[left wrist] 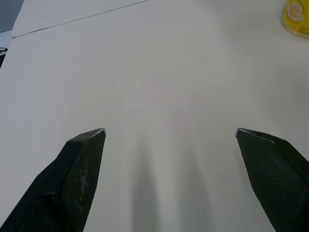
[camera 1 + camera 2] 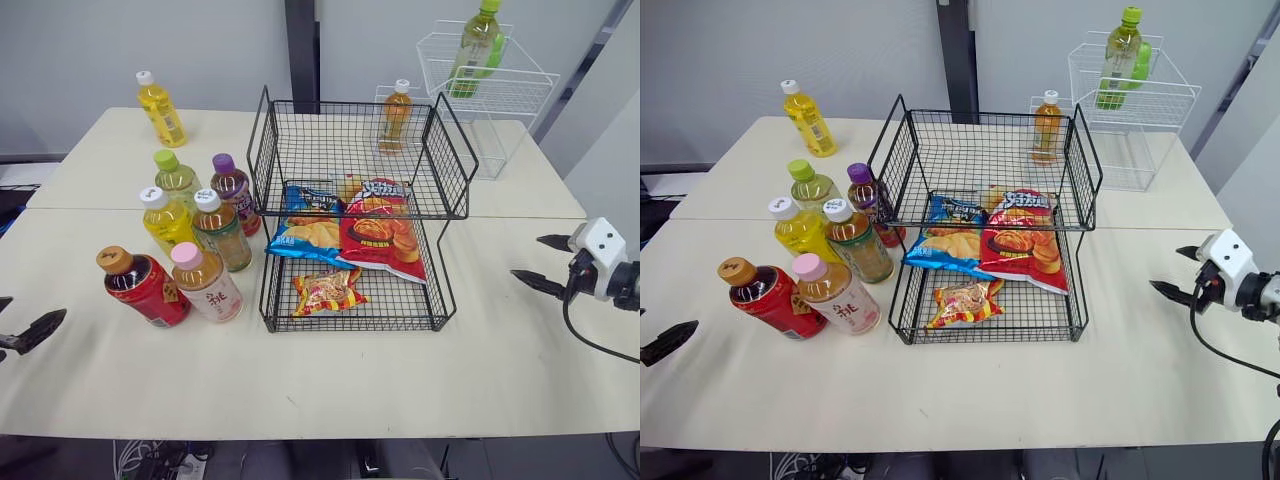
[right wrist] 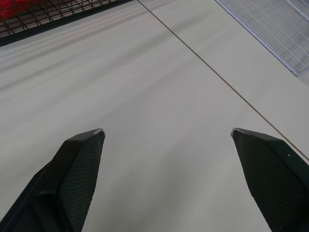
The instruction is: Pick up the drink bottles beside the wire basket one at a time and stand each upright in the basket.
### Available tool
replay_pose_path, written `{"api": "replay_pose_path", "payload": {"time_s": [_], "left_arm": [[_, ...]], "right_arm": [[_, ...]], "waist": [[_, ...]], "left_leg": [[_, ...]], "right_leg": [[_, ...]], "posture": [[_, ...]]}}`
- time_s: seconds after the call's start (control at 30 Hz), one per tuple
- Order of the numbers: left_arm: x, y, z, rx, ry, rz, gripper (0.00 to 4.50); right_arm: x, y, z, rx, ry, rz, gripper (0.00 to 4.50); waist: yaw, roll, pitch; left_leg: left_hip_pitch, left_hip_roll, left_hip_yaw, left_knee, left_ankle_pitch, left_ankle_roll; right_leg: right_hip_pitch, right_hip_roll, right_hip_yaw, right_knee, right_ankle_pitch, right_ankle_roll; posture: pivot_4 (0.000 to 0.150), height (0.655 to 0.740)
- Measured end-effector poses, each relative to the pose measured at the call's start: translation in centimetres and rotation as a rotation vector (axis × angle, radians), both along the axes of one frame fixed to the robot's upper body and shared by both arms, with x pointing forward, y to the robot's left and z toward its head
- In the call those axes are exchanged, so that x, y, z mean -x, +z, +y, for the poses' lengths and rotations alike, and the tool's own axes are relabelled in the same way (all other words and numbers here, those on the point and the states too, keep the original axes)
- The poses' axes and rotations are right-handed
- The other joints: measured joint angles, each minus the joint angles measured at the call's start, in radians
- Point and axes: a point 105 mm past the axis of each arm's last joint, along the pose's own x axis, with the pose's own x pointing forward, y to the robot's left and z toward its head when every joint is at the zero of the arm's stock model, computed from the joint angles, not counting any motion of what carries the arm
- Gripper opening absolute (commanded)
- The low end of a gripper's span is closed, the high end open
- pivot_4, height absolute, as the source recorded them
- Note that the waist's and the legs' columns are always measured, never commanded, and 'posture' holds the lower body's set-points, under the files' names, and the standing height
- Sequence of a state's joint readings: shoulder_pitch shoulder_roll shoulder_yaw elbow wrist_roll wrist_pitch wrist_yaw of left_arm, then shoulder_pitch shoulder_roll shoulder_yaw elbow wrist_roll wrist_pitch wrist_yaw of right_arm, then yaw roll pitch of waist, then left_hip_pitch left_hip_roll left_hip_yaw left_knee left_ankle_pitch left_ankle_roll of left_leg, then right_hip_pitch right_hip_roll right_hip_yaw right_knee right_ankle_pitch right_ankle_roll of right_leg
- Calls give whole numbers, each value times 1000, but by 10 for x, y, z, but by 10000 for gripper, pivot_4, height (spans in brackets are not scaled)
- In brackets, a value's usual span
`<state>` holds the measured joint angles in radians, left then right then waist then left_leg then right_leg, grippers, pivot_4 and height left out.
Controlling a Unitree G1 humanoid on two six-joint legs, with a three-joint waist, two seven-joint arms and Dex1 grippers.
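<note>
Left gripper (image 1: 169,131) is held at the lower left edge, its fingers spread wide over the pale, smooth table (image 2: 330,385). Right gripper (image 2: 528,257) is seen at the right edge, likewise parted and empty. Six plastic drink bottles (image 2: 222,235) are clustered left of centre, just beside the black wire basket (image 2: 262,140). Their long axes are upright, caps tipped toward the upper left. Rounded clear bodies, glossy labels and coloured screw caps are noted. Crinkled snack bags (image 2: 375,235) are laid in the lower tier.
</note>
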<state>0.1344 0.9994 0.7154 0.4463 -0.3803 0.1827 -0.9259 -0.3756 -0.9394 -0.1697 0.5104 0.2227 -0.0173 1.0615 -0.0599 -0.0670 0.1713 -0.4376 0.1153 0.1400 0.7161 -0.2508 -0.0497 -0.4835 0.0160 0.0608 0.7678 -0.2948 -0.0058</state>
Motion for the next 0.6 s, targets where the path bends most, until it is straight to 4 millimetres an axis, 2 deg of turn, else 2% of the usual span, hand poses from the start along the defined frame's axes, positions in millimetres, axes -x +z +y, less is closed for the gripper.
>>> {"api": "replay_pose_path", "payload": {"time_s": [0.23,0.33,0.53,0.6], "left_arm": [[1,10,-1,9,-6,-47,44736],[-1,13,-8,29,-26,-68,44736],[-4,7,-26,86,-54,-86,44736],[-3,4,-29,91,-56,-75,44736]], "right_arm": [[-1,-2,4,-26,5,-23,45000],[-1,1,6,-30,7,-40,45000],[8,22,14,-77,28,-102,45000],[13,35,17,-111,36,-126,45000]], "waist": [[-2,-1,-1],[-3,-1,-1],[-2,-1,-1],[-2,-1,-1]], "left_leg": [[0,0,0,0,0,0],[0,0,0,0,0,0],[-1,0,-2,0,0,0],[-1,0,-2,0,0,0]], "right_leg": [[0,0,0,0,0,0],[0,0,0,0,0,0],[1,0,-1,0,-1,1],[1,0,-1,0,-1,1]], "posture": [[1500,6736],[1500,6736],[1500,6736],[1500,6736]]}}
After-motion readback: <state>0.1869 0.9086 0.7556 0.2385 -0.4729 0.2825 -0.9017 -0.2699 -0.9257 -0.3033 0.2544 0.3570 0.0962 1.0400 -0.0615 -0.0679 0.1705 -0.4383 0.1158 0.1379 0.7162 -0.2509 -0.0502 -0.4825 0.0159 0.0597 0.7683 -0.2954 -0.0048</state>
